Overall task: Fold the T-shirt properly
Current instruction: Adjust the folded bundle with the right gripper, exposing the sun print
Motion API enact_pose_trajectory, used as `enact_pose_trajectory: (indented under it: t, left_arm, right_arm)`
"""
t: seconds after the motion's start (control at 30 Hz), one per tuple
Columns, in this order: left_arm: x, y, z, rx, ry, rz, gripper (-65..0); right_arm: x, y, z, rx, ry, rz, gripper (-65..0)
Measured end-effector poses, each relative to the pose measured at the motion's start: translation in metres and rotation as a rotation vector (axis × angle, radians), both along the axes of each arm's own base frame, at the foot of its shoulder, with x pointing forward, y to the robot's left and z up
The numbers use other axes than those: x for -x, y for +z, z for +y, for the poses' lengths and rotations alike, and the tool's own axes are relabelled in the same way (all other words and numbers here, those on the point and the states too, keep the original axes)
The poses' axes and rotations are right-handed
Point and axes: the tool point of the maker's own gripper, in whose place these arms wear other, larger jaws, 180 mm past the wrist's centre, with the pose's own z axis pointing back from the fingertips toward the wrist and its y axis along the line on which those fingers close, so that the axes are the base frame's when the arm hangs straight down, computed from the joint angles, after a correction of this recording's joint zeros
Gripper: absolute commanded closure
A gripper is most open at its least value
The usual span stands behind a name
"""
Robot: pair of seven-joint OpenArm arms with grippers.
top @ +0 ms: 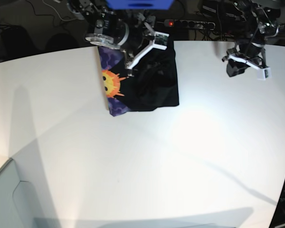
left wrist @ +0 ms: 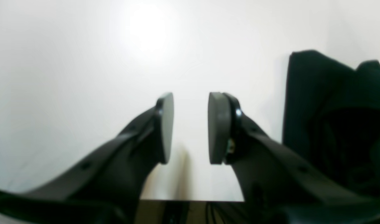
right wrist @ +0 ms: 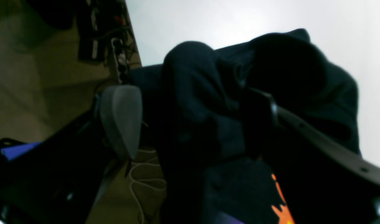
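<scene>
- The T-shirt (top: 147,85) is bunched up at the far edge of the white desk (top: 180,156).
- The right end effector (right wrist: 190,121) is spread wide above the black cloth.
- The left end effector (left wrist: 190,127) is held apart, with nothing in it.

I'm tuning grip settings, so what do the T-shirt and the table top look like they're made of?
The T-shirt looks like soft black knit cloth with a matte finish: it bunches and drapes in folds, with an orange sun print on it. The table looks like a hard, smooth white board, slightly glossy: lamps glare on it. Whether laminate or painted, I can't tell.
</scene>
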Motion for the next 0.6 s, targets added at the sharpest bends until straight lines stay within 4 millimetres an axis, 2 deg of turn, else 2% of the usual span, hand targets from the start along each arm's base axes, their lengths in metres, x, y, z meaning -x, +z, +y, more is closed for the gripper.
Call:
enact_pose_trajectory:
  t: [0.13,0.27,0.33,0.37,0.43,0.53,0.57,0.6]
  left_arm:
    - [0.004,0.003,0.012,-0.018,0.033,-0.003,-18.5]
    - [0.011,0.007,0.028,-0.043,0.076,-0.002,-18.5]
    - [0.013,0.008,0.032,-0.050,0.089,-0.004,-18.5]
    - [0.014,0.009,0.034,-0.051,0.094,-0.001,-18.5]
    - [0.018,0.008,0.034,-0.050,0.100,0.005,-18.5]
    - [0.026,0.005,0.037,-0.058,0.105,0.026,-18.5]
    - [0.027,0.005,0.037,-0.059,0.106,0.029,-18.5]
    - [0.027,0.004,0.037,-0.058,0.106,0.031,-18.5]
  right_arm:
    - [-0.012,0.023,0.001,-0.093,-0.038,-0.017,-46.4]
    - [-0.054,0.028,-0.020,-0.057,-0.126,-0.098,-46.3]
    - [-0.072,0.034,-0.027,-0.057,-0.180,-0.124,-43.6]
    - [-0.081,0.037,-0.031,-0.070,-0.216,-0.129,-39.8]
    - [-0.099,0.039,-0.039,-0.078,-0.279,-0.137,-27.3]
    - [-0.117,0.033,-0.050,-0.058,-0.328,-0.138,-4.5]
    - [-0.119,0.028,-0.051,-0.050,-0.331,-0.126,0.0]
    - [-0.119,0.022,-0.050,-0.044,-0.330,-0.111,0.0]
